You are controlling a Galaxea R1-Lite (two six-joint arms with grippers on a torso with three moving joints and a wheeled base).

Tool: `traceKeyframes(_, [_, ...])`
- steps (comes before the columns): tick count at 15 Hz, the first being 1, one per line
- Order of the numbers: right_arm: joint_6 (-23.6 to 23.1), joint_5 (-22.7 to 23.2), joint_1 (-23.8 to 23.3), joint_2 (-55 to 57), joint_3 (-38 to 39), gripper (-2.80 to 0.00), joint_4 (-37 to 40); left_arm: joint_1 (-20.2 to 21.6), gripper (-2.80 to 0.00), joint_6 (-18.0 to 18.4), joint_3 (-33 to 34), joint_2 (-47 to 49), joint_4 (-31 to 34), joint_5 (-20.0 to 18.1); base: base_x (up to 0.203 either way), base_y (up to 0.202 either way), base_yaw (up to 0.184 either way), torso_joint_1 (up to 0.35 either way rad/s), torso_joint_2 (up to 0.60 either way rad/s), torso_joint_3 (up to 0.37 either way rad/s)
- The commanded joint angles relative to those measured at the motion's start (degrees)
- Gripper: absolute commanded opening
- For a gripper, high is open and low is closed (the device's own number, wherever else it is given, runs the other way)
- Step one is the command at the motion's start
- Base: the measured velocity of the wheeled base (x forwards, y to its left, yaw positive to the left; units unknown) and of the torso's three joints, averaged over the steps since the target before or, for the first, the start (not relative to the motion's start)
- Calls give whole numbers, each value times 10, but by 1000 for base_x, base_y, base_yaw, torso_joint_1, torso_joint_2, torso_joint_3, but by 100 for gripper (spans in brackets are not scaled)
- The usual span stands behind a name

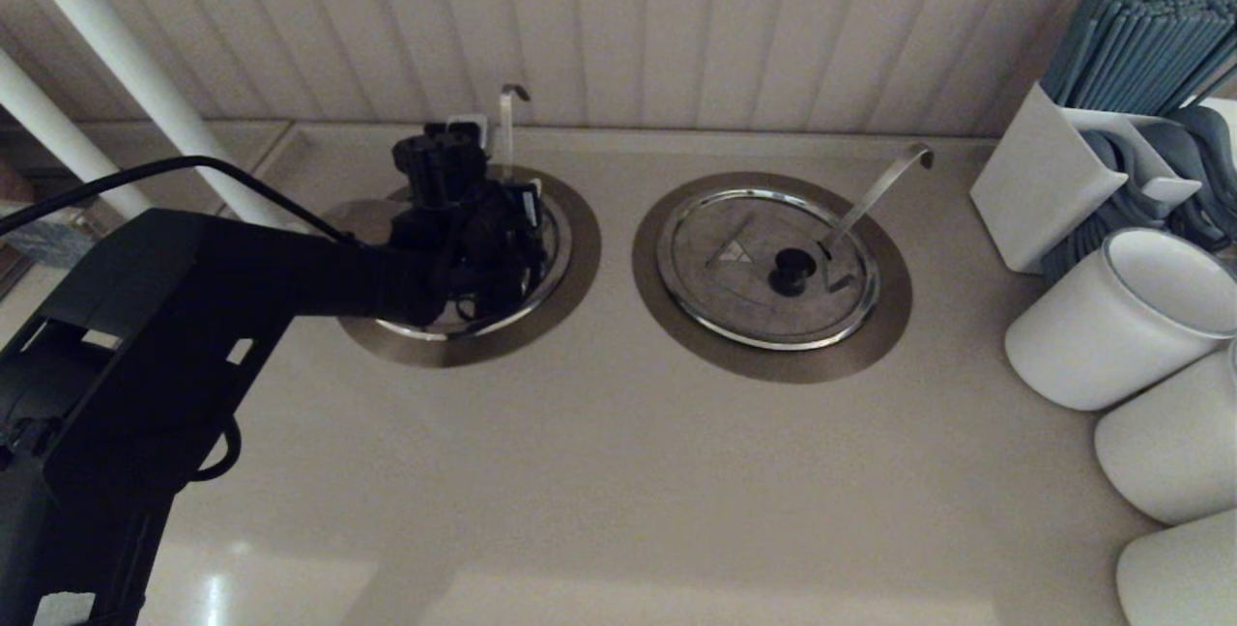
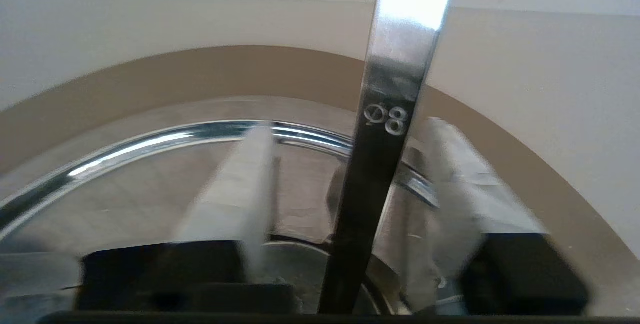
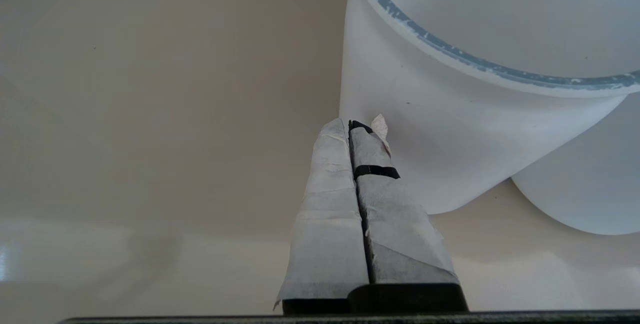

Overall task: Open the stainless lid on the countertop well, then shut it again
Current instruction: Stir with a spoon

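1. Directly beneath the left claw: the stainless lid, seemingly seated flat inside the shiny rim of the countertop well.
2. Hovers low over the lid with fingers roughly half spread and gripping nothing visible.
3. Between the open fingers: the upright ladle handle, rising through the lid's notch, apparently not pinched.
4. Below the claw, close to its palm: a dark curved edge, possibly the black knob; cannot tell for sure.
5. Well off to the claw's right: the twin lid with the slanting ladle, shut and not part of the job.
6. Far from the well, parked beside a white cup: the right claw, fingers pressed together, empty.
7. Progress, as a judgement: lid down, claw free of it. Fits either the start, with lifting and closing both still ahead, or the end, with only retreat remaining. Cannot settle which from this view alone.
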Motion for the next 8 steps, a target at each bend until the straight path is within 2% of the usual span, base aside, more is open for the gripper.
traceKeyframes(1, [0, 0, 0, 0, 0, -280, 0, 0, -280, -1, -3, 5, -2, 1, 0, 0, 0, 0, 0, 0])
traceKeyframes(8, [0, 0, 0, 0, 0, -280, 0, -1, -280, -9, -4, -5, -3, 2, 0, 0, 0, 0, 0, 0])
